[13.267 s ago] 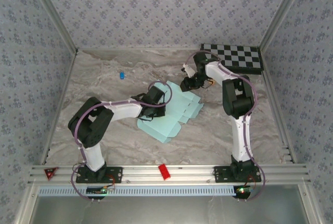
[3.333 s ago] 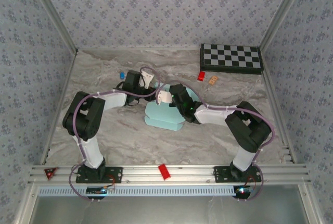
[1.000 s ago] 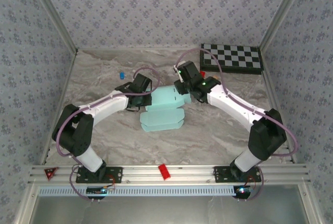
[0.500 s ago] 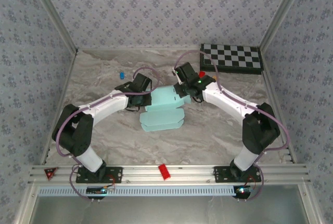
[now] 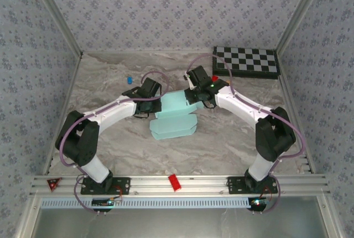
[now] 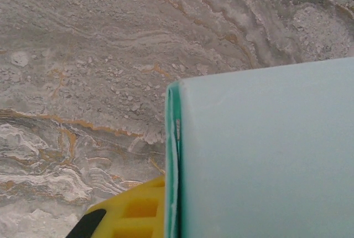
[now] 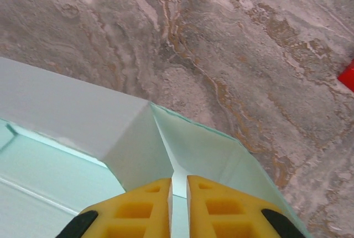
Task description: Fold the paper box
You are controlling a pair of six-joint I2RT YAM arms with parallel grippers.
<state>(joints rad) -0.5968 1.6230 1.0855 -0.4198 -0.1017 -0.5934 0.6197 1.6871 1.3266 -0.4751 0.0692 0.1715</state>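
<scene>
A: Okay, paper box [image 5: 174, 117], where's it at?
B: Mid tabletop [image 5: 110, 138], btwn the two hands. Pale blue card, partly folded: far part raised into a boxy shape, near part a flat flap w/ rounded corners lying on the marble.
A: Left hand [image 5: 157, 107]?
B: On the box's left end, closed down on the card. Its wrist view has one yellow finger [image 6: 130, 216] right against a folded edge, a few layers thick. Other finger's hidden behind the panel.
A: Right hand [image 7: 178, 182]?
B: At the box's far-right corner. Narrow, both yellow pads [image 7: 221, 210] nearly together w/ nothing pinched btwn them yet. A slanted corner fold sits just above the pads; box interior shows to their left.
A: Anything else around?
B: Checkerboard [image 5: 246, 62] in the far-right corner, well apart from the box. Small red piece [image 5: 214, 78] just beside its near-left corner, near the right hand. Tiny blue thing [image 5: 128, 78] on the far side of the left hand, apart from it. Red block [image 5: 175, 182] on the front rail [image 5: 221, 180], approx. mid-rail.
</scene>
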